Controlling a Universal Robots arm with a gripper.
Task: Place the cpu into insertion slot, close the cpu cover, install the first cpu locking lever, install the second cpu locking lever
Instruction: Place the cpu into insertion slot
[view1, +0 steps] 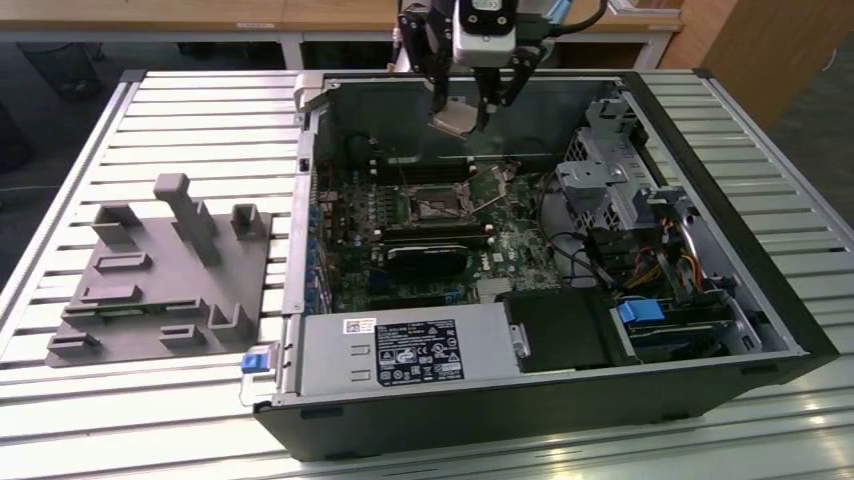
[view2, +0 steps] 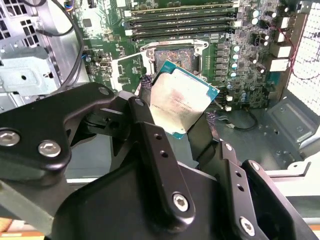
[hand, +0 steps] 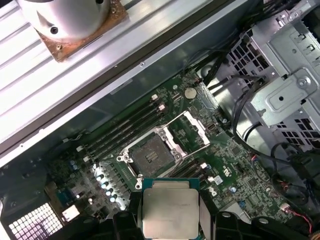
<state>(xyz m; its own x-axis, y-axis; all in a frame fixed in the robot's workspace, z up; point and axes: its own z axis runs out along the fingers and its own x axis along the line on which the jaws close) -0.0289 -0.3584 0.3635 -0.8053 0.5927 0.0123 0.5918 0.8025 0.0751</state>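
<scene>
My gripper (view1: 462, 112) hangs over the far side of the open computer case, shut on the cpu (view1: 453, 121). The cpu (view2: 180, 101) is a flat square chip with a silvery top and a teal edge, pinched by two opposite sides between the black fingers (view2: 146, 117). It is held in the air, tilted, well above the board. The insertion slot (hand: 150, 156) is a dark square socket with a metal rim, bare and uncovered in both wrist views. The cpu cover (hand: 186, 129) is swung open beside the slot, with green board showing through its window.
Long black memory slots (view2: 182, 22) flank the socket. A black heatsink block (view1: 427, 262) lies on the board nearer the power supply (view1: 400, 352). Drive cages and cable bundles (view1: 627, 215) fill the case toward the exterior view's right. A grey fixture (view1: 160, 275) stands on the slatted table.
</scene>
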